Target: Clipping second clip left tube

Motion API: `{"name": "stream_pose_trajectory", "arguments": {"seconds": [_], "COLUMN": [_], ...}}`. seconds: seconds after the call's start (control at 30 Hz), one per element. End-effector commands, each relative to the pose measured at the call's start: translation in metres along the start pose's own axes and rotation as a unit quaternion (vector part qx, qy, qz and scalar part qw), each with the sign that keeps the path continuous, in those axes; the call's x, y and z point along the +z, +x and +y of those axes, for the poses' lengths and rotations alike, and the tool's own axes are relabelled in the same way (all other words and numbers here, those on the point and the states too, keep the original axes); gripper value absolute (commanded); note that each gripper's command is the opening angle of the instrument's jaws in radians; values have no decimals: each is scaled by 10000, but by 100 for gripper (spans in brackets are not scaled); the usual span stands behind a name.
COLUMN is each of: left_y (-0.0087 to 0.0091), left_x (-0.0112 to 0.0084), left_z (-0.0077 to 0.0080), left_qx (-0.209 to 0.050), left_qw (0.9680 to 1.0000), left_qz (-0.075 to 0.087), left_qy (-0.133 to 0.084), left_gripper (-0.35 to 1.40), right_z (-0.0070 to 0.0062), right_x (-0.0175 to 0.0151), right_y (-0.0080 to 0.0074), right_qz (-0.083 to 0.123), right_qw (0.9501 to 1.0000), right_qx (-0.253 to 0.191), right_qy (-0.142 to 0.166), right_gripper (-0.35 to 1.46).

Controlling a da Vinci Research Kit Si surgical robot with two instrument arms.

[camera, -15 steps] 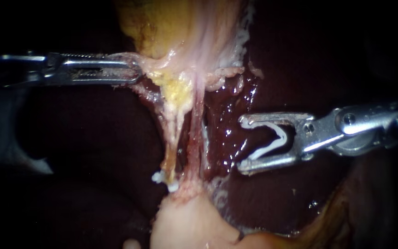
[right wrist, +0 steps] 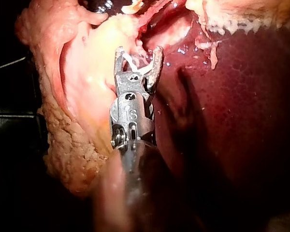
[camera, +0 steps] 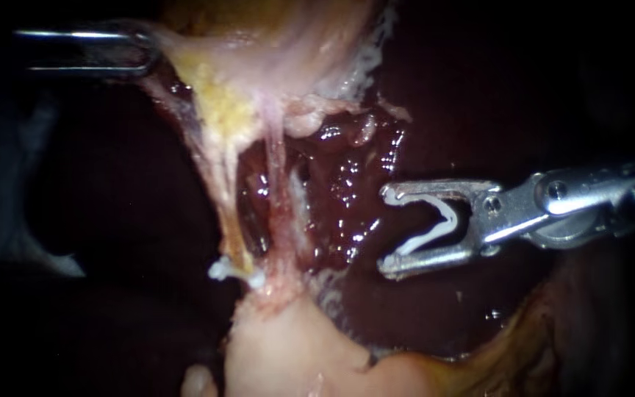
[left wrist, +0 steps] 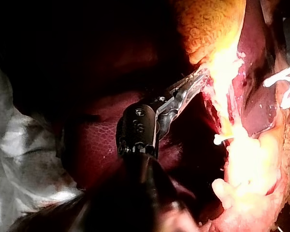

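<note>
Clearly, right instrument [camera: 385, 230], jaws wide, holding clip [camera: 450, 219], left instrument [left wrist: 200, 77] clamping tissue [left wrist: 222, 63] (wrist view plainest).

Liver [camera: 347, 191] glossy dk red; pale cloth [left wrist: 19, 145] nearby.

Endoscope close, facing the tubes [camera: 277, 184], wrist cameras looking along left instrument [left wrist: 200, 76] and right instrument [right wrist: 137, 52] from behind, all sharing the clip [camera: 435, 224].
</note>
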Motion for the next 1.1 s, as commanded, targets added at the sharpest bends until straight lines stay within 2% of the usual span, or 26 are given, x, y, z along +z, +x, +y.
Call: {"name": "stream_pose_trajectory", "arguments": {"seconds": [0.03, 0.2, 0.4, 0.63, 0.83, 1.1], "left_y": [0, -6, -16, -19, -20, -21], "left_x": [-1, 4, 12, 15, 16, 17], "left_z": [1, 2, 4, 5, 5, 6], "left_qx": [4, 13, 37, 46, 48, 49], "left_qw": [10000, 10000, 10000, 10000, 10000, 10000], "left_qz": [30, 45, 34, 31, 34, 31], "left_qy": [22, 43, -3, -19, -13, -22], "left_gripper": [-35, -35, -35, -35, -35, -35], "right_z": [-1, -7, -17, -17, -11, 9], "right_x": [1, 14, 56, 108, 135, 149], "right_y": [1, 9, 16, 19, 19, 2], "right_qz": [7, 35, 103, 297, 313, 303], "right_qw": [10000, 9999, 9991, 9970, 9961, 9959], "right_qx": [-2, 52, 304, 568, 643, 703], "right_qy": [27, 116, 265, 428, 525, 483], "right_gripper": [50, 50, 50, 50, 49, 49]}}
